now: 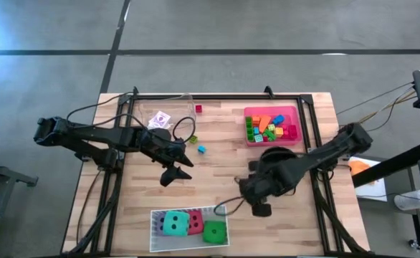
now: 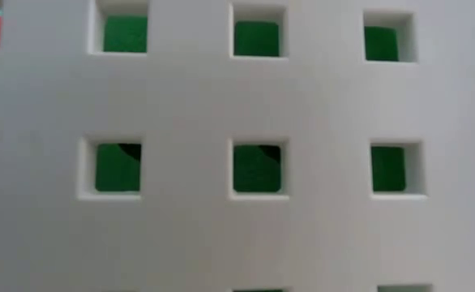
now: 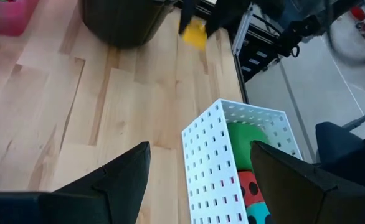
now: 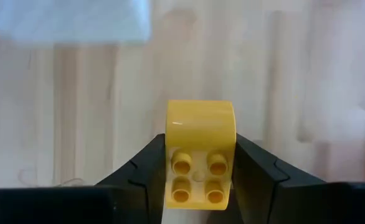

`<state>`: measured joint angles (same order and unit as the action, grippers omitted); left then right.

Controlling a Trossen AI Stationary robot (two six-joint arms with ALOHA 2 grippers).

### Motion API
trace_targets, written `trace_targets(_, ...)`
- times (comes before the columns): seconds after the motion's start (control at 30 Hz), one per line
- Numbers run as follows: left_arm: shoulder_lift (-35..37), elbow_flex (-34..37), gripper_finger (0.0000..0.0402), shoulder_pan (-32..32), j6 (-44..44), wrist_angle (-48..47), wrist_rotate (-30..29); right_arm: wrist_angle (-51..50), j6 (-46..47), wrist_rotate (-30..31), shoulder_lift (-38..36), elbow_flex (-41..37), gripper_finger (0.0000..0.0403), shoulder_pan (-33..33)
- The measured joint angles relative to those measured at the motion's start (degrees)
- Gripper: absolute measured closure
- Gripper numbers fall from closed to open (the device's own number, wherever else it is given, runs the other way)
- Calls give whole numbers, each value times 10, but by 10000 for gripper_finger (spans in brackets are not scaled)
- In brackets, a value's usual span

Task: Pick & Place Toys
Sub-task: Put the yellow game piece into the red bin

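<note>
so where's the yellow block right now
The yellow block is pinched between the right gripper's fingers, over the wooden table on its right side, in front of the black pot.

Dice (image 1: 188, 223) sit in the front tray (image 1: 155, 239); blocks (image 1: 270, 128) fill the right rear tray (image 1: 247, 111); cards (image 1: 159, 119) lie rear left.

Both arms are matte black throughout, built of slender tubular links joined by bulkier rounded joint housings. Thin dark cables loop loosely alongside the left arm (image 1: 88, 135) and trail from the right arm (image 1: 317, 158). Each arm ends in 2 black, wedge-shaped fingers (image 3: 117, 180) with flat inner faces. No markings or screws are discernible.
</note>
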<state>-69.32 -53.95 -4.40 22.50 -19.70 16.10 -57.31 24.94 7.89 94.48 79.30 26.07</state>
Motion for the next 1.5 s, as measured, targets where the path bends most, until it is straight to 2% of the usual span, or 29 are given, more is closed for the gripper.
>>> trace_targets(0.27,0,0,123,1,19,-5,-26,-25,158,198,-114,-6,270,-74)
trace_targets(0.47,0,0,123,10,20,-5,-30,-25,226,221,-181,-9,270,-201)
trace_targets(0.57,0,0,123,17,20,-5,-31,-25,237,195,-197,-13,270,-280)
trace_targets(0.73,1,0,124,29,56,-4,-30,-24,237,67,-200,-42,270,-422)
trace_targets(0.97,1,0,124,36,90,-3,-38,-25,201,-2,-177,-84,271,-555)
trace_targets(1.2,1,0,124,41,92,-5,-41,-27,144,-61,-146,-94,271,-636)
trace_targets(1.5,1,0,124,54,110,-14,-78,-34,79,-67,-102,-94,271,-692)
